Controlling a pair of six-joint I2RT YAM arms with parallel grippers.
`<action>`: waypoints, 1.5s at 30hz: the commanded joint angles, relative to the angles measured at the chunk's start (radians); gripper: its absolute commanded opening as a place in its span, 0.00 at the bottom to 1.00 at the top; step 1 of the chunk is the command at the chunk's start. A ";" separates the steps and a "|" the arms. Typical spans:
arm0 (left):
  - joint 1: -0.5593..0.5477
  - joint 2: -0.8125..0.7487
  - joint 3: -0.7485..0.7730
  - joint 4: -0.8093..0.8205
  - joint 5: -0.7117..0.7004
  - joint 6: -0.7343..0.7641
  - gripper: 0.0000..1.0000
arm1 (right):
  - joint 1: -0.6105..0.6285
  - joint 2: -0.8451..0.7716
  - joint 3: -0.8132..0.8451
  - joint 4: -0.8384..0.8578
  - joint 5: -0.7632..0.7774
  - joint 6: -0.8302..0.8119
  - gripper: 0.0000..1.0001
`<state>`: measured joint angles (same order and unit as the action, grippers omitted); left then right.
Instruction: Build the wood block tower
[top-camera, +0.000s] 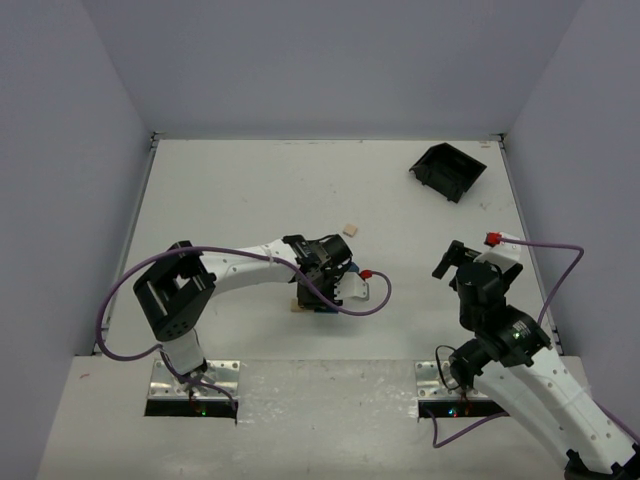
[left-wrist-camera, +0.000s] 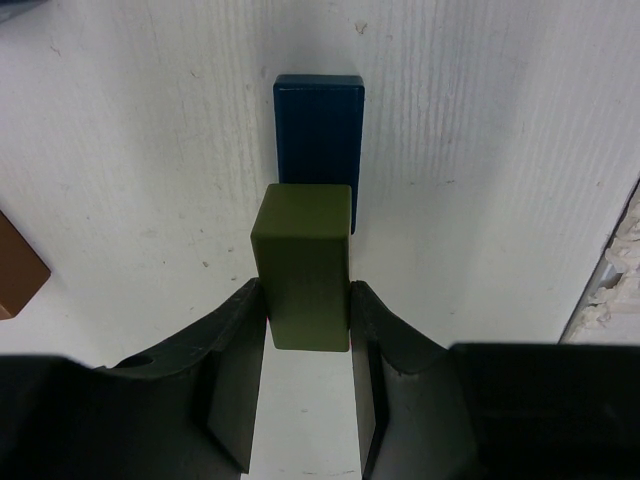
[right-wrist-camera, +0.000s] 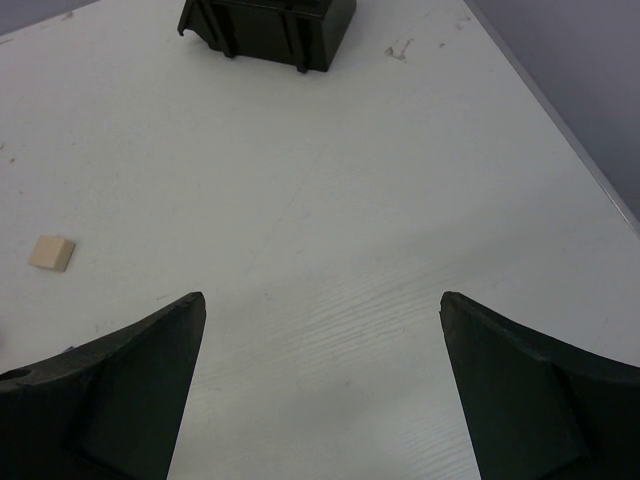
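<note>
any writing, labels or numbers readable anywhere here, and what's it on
None can be read.
The green block, blue block, brown block and tan block are plain painted wood.
The black bin shows no label or mark.

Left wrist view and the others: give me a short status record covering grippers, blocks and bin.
left gripper: shut on olive green block
dark blue block: flat on table, near end hidden behind the green one; contact unclear
reddish brown block: at the left edge of the left wrist view, partly cut off
pale tan block: lying alone on the table
right gripper: open, holding nothing
black bin: far right corner of the table
</note>
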<state>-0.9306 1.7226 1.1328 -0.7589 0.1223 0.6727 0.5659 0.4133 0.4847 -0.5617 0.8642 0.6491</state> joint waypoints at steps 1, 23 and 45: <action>-0.011 0.003 0.005 0.019 -0.006 0.011 0.18 | -0.001 -0.002 -0.005 0.013 0.042 0.017 0.99; -0.022 0.017 0.007 0.012 -0.006 0.021 0.32 | 0.000 -0.039 -0.015 0.013 0.050 0.034 0.99; -0.024 0.019 0.002 0.023 -0.027 0.012 0.46 | -0.001 -0.042 -0.017 0.013 0.045 0.034 0.99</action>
<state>-0.9436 1.7378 1.1328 -0.7521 0.0976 0.6765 0.5659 0.3775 0.4696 -0.5627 0.8799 0.6598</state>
